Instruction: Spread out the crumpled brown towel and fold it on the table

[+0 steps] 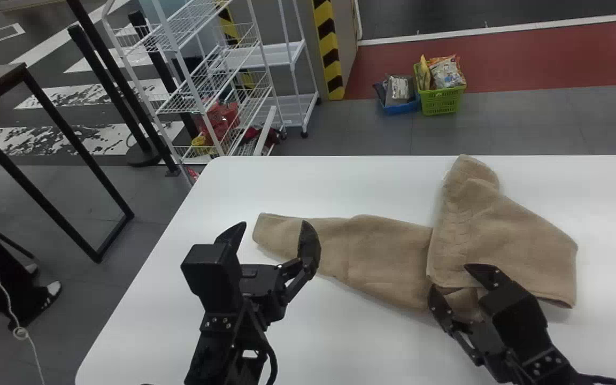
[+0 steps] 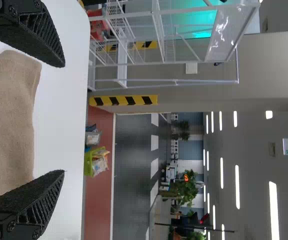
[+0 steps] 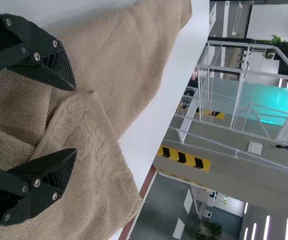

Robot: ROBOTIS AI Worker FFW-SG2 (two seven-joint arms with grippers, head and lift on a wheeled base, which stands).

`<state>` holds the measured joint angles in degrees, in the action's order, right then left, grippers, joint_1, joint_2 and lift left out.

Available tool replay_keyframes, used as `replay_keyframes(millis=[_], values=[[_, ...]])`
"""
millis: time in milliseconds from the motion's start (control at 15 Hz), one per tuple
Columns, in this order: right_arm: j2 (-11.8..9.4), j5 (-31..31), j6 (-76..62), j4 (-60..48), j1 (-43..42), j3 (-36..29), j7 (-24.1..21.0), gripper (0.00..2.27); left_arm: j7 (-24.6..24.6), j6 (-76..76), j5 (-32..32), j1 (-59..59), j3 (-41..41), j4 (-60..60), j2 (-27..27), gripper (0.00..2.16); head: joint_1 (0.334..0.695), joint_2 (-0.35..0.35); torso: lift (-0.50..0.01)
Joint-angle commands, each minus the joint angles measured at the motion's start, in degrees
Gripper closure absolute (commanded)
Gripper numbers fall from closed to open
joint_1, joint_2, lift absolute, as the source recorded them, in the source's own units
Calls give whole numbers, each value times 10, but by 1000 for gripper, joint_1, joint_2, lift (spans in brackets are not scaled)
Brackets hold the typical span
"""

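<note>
Both empty: left fingers (image 1: pixel 308 246) wide open, right fingers (image 1: pixel 439 306) half open and closing, by partly folded brown towel (image 1: pixel 511 235) on table (image 1: pixel 351 187).

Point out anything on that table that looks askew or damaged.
The brown towel lies askew on the table: a narrow stretch runs left, while the right part looks folded over at an angle. No damage stands out.
</note>
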<state>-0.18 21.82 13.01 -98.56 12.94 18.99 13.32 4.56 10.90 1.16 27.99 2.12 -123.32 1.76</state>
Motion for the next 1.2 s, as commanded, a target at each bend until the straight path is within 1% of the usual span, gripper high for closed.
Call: replay_keyframes(millis=[0, 67, 133, 267, 467, 600, 733, 867, 933, 1067, 1133], values=[[2, -5, 12, 11, -12, 0, -1, 1207, 1, -2, 0, 3, 0, -3, 0, 46, 695, 301, -127], [1, -5, 8, 11, -12, 0, -3, 1561, 1, -4, -1, 4, 0, -3, 1, 46, 695, 298, -127], [1, -6, 1, 10, -10, 0, -5, 1690, 2, -4, -1, 4, 0, -2, 2, 46, 695, 295, -127], [1, -8, -30, -1, 2, -2, -4, 1727, 2, -6, -1, 4, 0, -2, 2, 46, 695, 296, -127], [0, -18, -48, -46, 28, -7, -8, 1754, 3, -7, -2, 4, 0, -2, 2, 46, 695, 304, -127], [1, -30, -50, -64, 34, -23, -16, 1754, 3, -7, -3, 4, 0, -2, 2, 46, 695, 304, -127], [1, -49, -50, -75, 34, -54, -30, 1754, 3, -14, -3, 7, 0, -3, 3, 46, 695, 292, -127], [2, -77, -53, -94, 47, -97, -48, 1754, 3, -20, -3, 10, 1, -4, 5, 46, 695, 264, -127], [2, -100, -69, -107, 62, -124, -57, 1754, 4, -23, -3, 12, 2, -4, 6, 46, 695, 226, -127], [2, -132, -104, -125, 101, -178, -63, 1754, 4, -28, -3, 14, 2, -1, 7, 46, 695, 188, -127], [2, -141, -113, -130, 116, -200, -63, 1754, 4, -28, -3, 14, 2, 0, 8, 46, 695, 138, -127]])
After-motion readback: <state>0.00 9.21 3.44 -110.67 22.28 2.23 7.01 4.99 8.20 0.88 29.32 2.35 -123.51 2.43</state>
